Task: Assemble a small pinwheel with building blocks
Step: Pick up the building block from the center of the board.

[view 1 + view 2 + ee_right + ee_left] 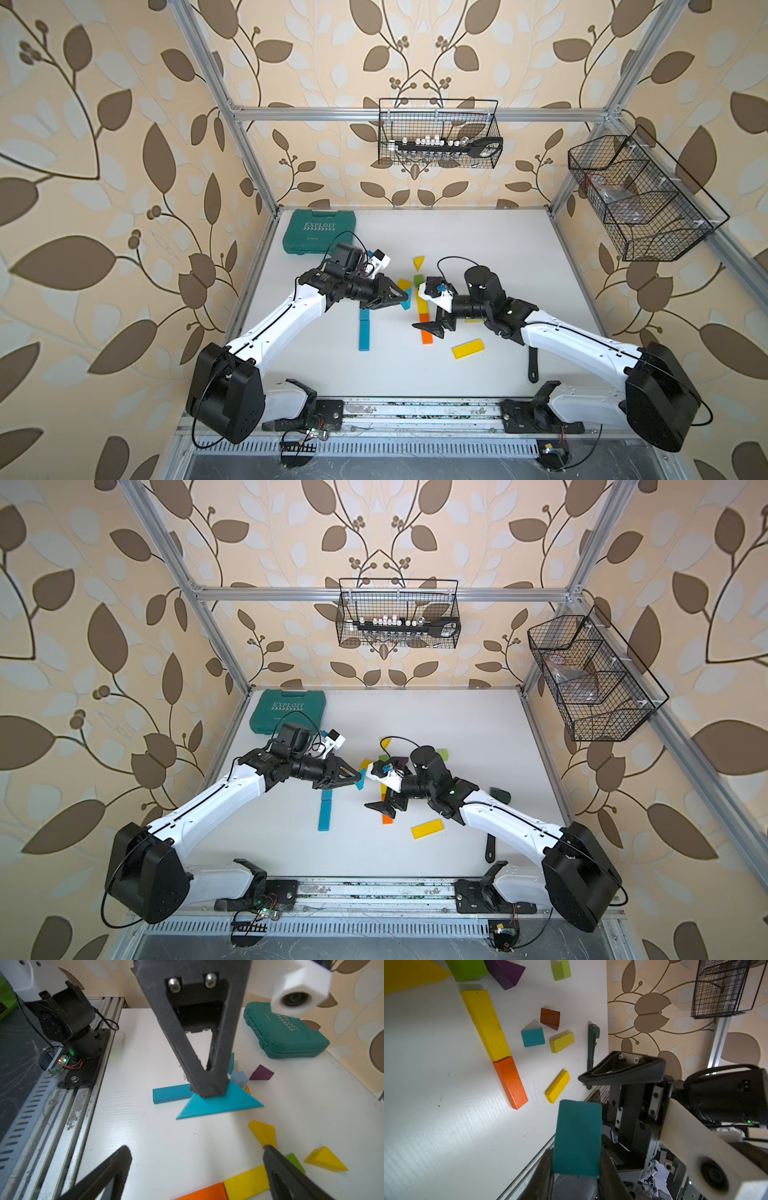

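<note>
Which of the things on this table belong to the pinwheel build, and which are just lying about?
For the job: teal triangle, held in the left gripper; long teal bar; yellow bar; orange bar; purple wedge; green cube.
Lying about: teal tool case; dark green wrench; back wire basket; side wire basket.

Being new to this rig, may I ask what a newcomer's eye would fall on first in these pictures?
First, the teal triangular wooden block pinched in the shut left hand near the middle of the scene. Facing it, the right hand gapes wide open over a yellow wooden bar and an orange wooden bar laid end to end. A big teal plastic tool case sits in the far left corner.
</note>
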